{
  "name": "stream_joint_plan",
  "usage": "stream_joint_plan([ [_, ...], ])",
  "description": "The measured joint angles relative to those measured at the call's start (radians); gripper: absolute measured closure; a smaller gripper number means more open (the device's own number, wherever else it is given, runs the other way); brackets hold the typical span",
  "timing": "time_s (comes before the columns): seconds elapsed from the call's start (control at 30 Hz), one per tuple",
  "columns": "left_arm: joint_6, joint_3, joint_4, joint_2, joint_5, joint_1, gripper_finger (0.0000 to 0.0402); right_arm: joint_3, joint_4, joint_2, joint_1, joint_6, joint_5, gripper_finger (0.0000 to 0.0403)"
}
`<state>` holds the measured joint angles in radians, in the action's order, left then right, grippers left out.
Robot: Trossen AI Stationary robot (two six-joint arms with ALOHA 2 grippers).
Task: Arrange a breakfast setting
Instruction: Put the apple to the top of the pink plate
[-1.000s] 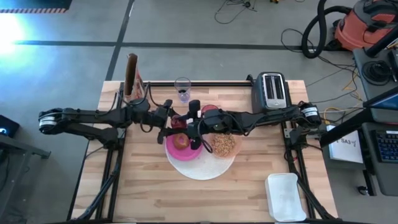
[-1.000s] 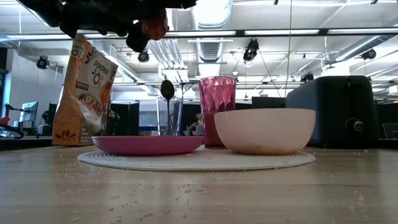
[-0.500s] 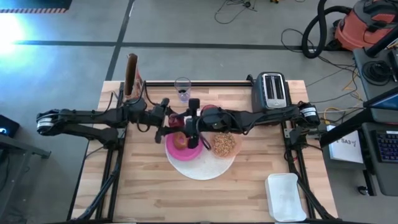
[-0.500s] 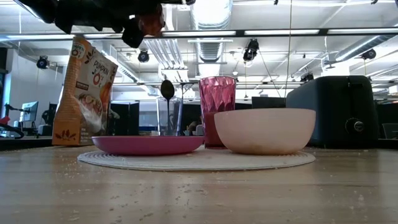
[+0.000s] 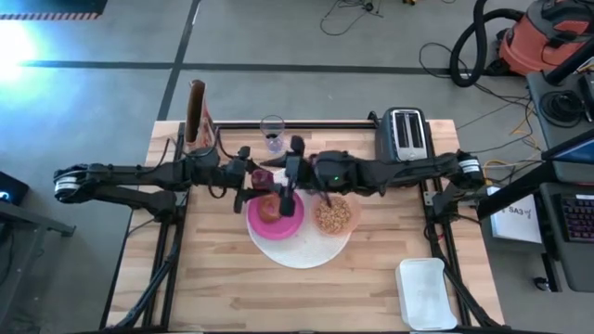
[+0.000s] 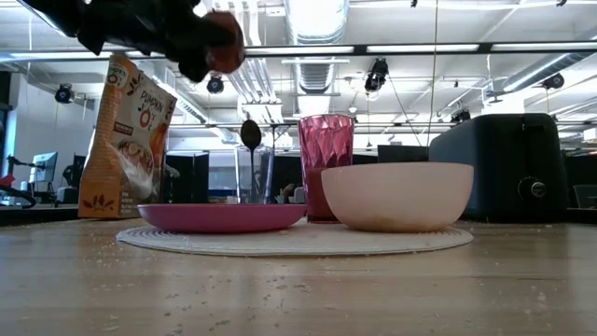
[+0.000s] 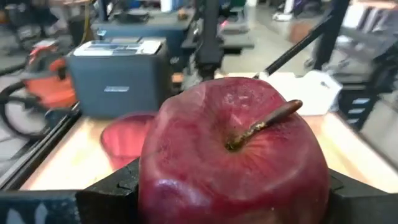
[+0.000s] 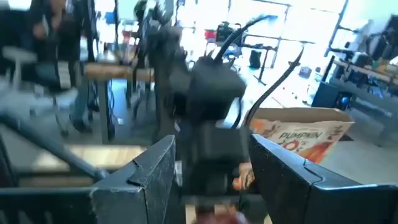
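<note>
My left gripper is shut on the small dark-red fruit, high above the magenta plate. The round toasted bread lies on that plate. The plate and the pink bowl, which holds cereal, stand on the big white disc. The pink tumbler stands behind them. The spoon stands in a clear glass. My right gripper is open and empty, pointing at the fruit from the table's right; it also shows in its own wrist view. My left gripper pinches the fruit by two opposite sides between its two fingers, which come level from the table's left. The fruit's stem faces back toward the wrist and upward. The fruit is lifted clear above the plate.
A cereal bag stands at the far left, a toaster at the far right, and a white container at the near right corner. Bare wood lies along the near edge.
My right gripper has risen a little and turned about its wrist, still open, so more of the bowl shows. My left gripper holds the fruit in nearly the same place above the plate.
</note>
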<state>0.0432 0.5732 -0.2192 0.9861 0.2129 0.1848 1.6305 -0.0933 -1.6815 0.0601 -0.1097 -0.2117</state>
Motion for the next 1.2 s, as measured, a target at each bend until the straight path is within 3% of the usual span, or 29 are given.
stream_joint_plan([
  [0.23,0.020,-0.006,0.013,0.017,-0.146,0.000,0.0177,0.036,0.077,0.015,-0.002,0.113,-0.075,0.0207],
  [0.43,0.015,-0.036,-0.023,0.080,-0.207,0.000,0.0177,0.073,0.162,0.060,-0.002,0.121,-0.133,0.0207],
  [0.67,0.014,-0.039,-0.169,0.245,-0.371,0.000,0.0177,0.071,0.217,0.122,-0.001,0.126,-0.141,0.0207],
  [0.87,-0.039,-0.040,-0.328,0.399,-0.575,0.003,0.0177,0.070,0.342,0.173,-0.002,0.146,-0.263,0.0207],
  [1.2,-0.125,-0.031,-0.519,0.611,-0.707,0.010,0.0177,0.070,0.523,0.270,-0.001,0.223,-0.288,0.0206],
])
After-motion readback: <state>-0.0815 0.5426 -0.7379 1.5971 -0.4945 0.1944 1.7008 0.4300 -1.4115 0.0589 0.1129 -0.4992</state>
